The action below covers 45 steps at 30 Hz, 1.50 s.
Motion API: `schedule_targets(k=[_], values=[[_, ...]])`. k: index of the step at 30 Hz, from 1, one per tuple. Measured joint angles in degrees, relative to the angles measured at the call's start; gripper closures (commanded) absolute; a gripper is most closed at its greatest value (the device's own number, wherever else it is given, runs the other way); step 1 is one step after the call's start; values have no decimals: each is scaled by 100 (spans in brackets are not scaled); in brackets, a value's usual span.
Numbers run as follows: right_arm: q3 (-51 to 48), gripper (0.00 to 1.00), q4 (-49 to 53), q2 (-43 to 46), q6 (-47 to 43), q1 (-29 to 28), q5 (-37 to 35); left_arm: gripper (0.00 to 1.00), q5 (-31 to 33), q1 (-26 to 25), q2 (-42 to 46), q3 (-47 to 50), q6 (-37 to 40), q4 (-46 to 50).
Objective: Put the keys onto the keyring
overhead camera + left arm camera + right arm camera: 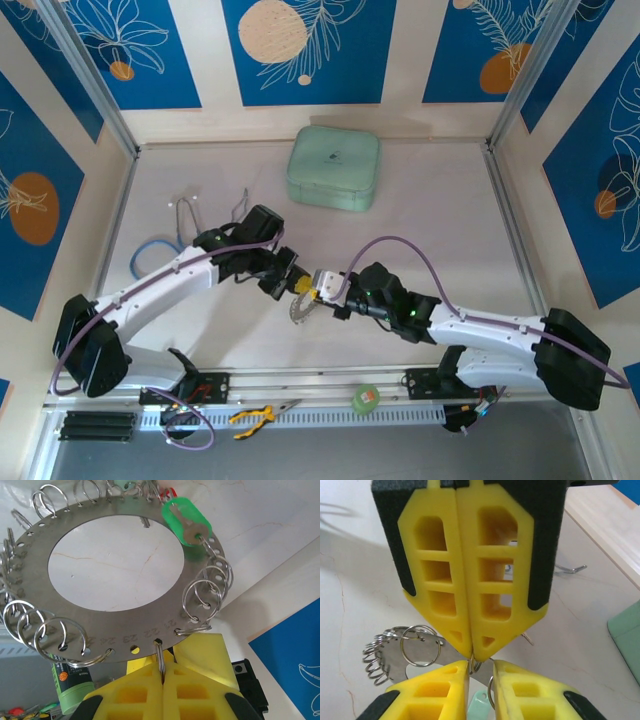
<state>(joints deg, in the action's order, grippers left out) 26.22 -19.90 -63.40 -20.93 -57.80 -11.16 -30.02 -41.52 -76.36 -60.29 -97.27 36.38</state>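
At the near rail, what is noted? (Inspector)
Yellow-handled pliers (255, 415) left of centre and a green tape roll (367, 398) right of centre, well apart. (Assistant)
Mid-table, the left gripper? (Inspector)
Left gripper (162, 672): yellow fingers pressed together, clamping one split ring (159, 654) that hangs from the rim of the keyring (115, 625). The keyring is a flat steel disc with a hollow centre, numbered holes and split rings round its edge. It sits at the middle of the table (430, 220), just on the near side of where both grippers meet. (Assistant)
The right gripper? (Inspector)
Right gripper (481, 672): tips close against the left one's, fingers apart with a narrow gap. A small ring (491, 692) and a pale green tag (479, 700) lie in that gap; whether they are pinched cannot be told. (Assistant)
Keys? (Inspector)
One green-headed key (186, 521) hangs on the disc's far rim, and a scrap of red plastic (171, 491) shows beyond it. (Assistant)
Farther back? (Inspector)
A blue-tubed stethoscope (160, 250) lies to the left, and a pale green rounded case (333, 168) sits near the back wall. (Assistant)
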Motion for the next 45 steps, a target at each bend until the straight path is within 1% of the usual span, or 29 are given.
schedule_targets(k=[2,6,7,8,9,12,13,15,17,19,21,23,25,27,29,31,34,37,39,42,45], values=[[0,82,-70,-57,2,2,0,100,2,4,24,15,-26,-13],[2,97,-190,-144,26,0,31,100,17,7,57,26,-68,-50],[2,100,-199,-153,55,0,42,100,28,17,61,33,-90,-68],[2,100,-214,-157,72,2,39,100,28,24,70,50,-125,-107],[2,100,-221,-162,72,9,42,95,37,26,94,87,-138,-155],[2,100,-223,-160,129,37,50,62,125,26,243,313,-114,-428],[2,100,-195,-155,155,68,74,54,216,26,313,402,-70,-514],[2,100,-87,-118,197,144,157,43,501,55,433,496,170,-638],[2,100,85,-35,240,273,321,41,872,136,525,527,592,-831],[11,100,308,66,264,428,525,40,1305,297,634,555,1362,-1123],[68,100,542,129,282,595,763,42,1714,404,741,575,2304,-1408],[181,100,756,142,280,772,1029,44,2028,439,876,636,3434,-1725],[297,100,940,142,278,966,1318,46,2153,450,1054,785,4905,-2035],[396,100,1102,142,264,1128,1561,50,2131,450,1191,935,6214,-2168],[522,100,1311,136,229,1252,1768,52,1976,450,1333,1163,7545,-2326],[645,100,1484,129,188,1325,1902,54,1676,450,1506,1493,8797,-2487],[774,100,1655,101,140,1331,2046,58,1178,426,1714,1991,10290,-2726],[859,100,1884,26,81,1331,2153,62,787,337,1744,2267,11433,-2839],[914,100,2065,11,35,1331,2214,65,599,264,1740,2345,11964,-2940],[1099,100,2341,-26,-26,1331,2299,65,380,160,1714,2406,12533,-3167],[1307,100,2529,-116,-76,1331,2387,64,227,35,1578,2415,12878,-3366]])
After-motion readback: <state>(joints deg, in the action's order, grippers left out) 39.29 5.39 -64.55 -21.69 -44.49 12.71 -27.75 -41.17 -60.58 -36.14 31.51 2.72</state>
